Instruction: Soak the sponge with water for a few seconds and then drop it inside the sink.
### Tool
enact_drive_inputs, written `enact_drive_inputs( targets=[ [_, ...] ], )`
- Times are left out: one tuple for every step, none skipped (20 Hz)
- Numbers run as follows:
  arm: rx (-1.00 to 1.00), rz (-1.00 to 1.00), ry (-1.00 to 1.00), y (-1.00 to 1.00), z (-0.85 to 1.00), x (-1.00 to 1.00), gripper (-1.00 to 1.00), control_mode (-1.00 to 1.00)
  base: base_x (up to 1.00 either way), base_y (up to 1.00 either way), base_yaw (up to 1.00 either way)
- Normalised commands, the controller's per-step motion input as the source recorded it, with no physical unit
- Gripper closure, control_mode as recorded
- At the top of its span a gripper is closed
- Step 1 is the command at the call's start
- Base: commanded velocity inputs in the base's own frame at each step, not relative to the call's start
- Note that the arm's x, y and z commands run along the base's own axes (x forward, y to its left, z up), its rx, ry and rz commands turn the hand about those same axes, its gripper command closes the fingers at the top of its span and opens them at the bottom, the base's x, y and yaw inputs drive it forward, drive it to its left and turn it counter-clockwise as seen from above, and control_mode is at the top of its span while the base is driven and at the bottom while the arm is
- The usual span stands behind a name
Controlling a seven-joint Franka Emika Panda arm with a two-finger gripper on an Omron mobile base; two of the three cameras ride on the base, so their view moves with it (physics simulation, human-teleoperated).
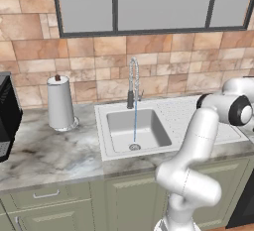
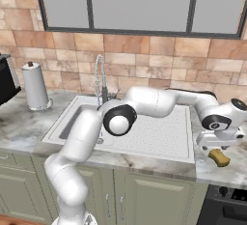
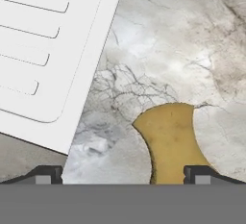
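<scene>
Hand view: claw [image 3: 123, 175] wide open, empty, over sponge [image 3: 170, 141] on marble worktop [image 3: 192, 50], beside sink [image 3: 53, 50] drainboard edge. Left base view: water [image 1: 135, 126] running.

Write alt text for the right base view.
A white robot arm reaches right across the sink, its open gripper hovering just above a yellow sponge on the marble counter. A paper towel roll stands at far left, under a window.

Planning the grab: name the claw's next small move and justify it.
Probably shift the claw sideways over the sponge, then lower it. The jaws stand open above the marble counter, the sponge lies off-centre toward one fingertip, and water already runs into the sink.
</scene>
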Motion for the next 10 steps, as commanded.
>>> enact_drive_inputs(
  targets=[
    [0.0, 0.01, 0.07, -0.15, 0.0, 0.09, -1.0, -1.0, 0.0, 0.0, 0.0],
    [0.0, 0.0, 0.07, -0.06, 0.0, 0.12, -1.0, -1.0, 0.0, 0.0, 0.0],
    [0.0, 0.0, 0.08, -0.06, 0.0, 0.19, -1.0, -1.0, 0.0, 0.0, 0.0],
    [0.0, 0.0, 0.07, -0.04, 0.0, 0.21, -1.0, -1.0, 0.0, 0.0, 0.0],
    [0.0, 0.0, 0.09, -0.03, 0.0, 0.31, -1.0, -1.0, 0.0, 0.0, 0.0],
    [0.0, 0.0, 0.08, -0.07, 0.0, 0.31, -1.0, -1.0, 0.0, 0.0, 0.0],
    [0.0, 0.0, 0.07, -0.06, -0.01, 0.32, -1.0, -1.0, 0.0, 0.0, 0.0],
    [0.0, 0.0, 0.07, -0.09, -0.04, 0.35, -1.0, -1.0, 0.0, 0.0, 0.0],
    [0.0, 0.0, 0.06, -0.12, -0.09, 0.36, -1.0, -1.0, 0.0, 0.0, 0.0],
    [0.0, 0.0, 0.05, -0.15, -0.15, 0.34, -1.0, -1.0, 0.0, 0.0, 0.0]
  ],
)
